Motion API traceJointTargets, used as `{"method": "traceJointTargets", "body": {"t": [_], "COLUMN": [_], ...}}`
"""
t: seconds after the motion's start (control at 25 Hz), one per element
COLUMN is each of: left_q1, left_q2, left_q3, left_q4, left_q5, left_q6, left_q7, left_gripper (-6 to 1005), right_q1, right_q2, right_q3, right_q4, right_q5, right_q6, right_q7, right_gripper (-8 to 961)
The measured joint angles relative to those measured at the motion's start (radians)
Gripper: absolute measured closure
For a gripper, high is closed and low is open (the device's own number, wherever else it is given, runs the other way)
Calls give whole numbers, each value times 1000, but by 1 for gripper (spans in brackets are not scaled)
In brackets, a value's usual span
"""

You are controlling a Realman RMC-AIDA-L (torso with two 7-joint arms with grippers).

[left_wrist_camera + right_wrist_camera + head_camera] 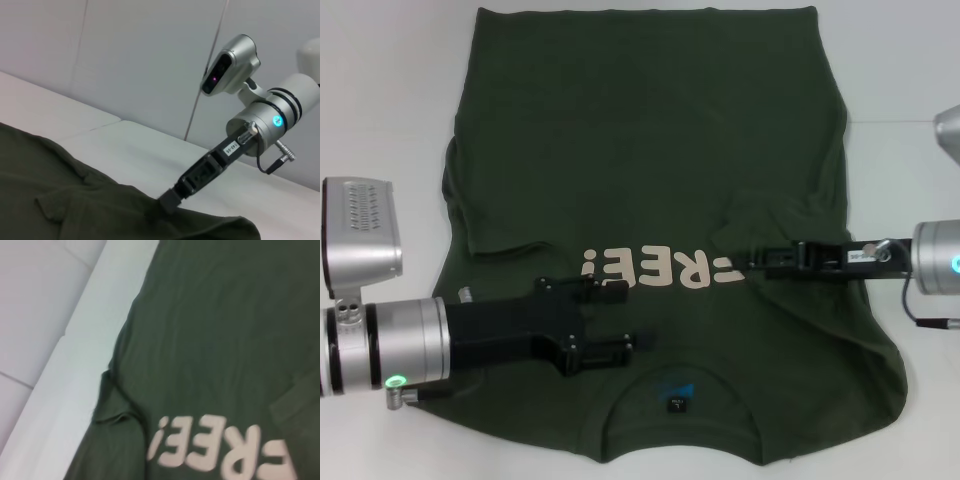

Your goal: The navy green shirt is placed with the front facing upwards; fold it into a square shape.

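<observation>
The navy green shirt point(650, 170) lies print-up on the white desk point(380, 90), both sleeves tucked in for a square; the left gripper point(620, 320) hangs released, the right gripper point(752, 263) pinches cloth.

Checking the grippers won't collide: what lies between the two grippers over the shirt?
Head view: only navy green shirt, with its cream FREE! print, lies between left gripper and right gripper.

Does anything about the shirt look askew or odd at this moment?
Yes. The navy green shirt has both sleeves folded inward over its body, and cloth bunches into a rumpled ridge at the right gripper. The left gripper lies over the chest.
</observation>
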Motion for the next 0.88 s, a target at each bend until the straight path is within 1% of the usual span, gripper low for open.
{"method": "traceJointTargets", "body": {"t": [0.2, 0.36, 0.64, 0.88], "left_q1": [3, 5, 7, 7], "left_q2": [0, 0, 0, 0], "left_q3": [-1, -2, -6, -11], "left_q4": [2, 3, 2, 4], "left_q5": [0, 0, 0, 0], "left_q6": [3, 6, 8, 8], "left_q7": [0, 0, 0, 0], "left_gripper": [265, 264, 265, 265], "right_q1": [-10, -15, -7, 5], "right_q2": [-22, -26, -13, 2], "right_q3": [0, -4, -21, -30], "right_q4": [-1, 6, 51, 73], "right_q5": [-1, -4, -36, -31], "right_q6": [57, 120, 248, 267], "right_q7": [9, 10, 7, -9], "right_gripper": [128, 127, 127, 126]}}
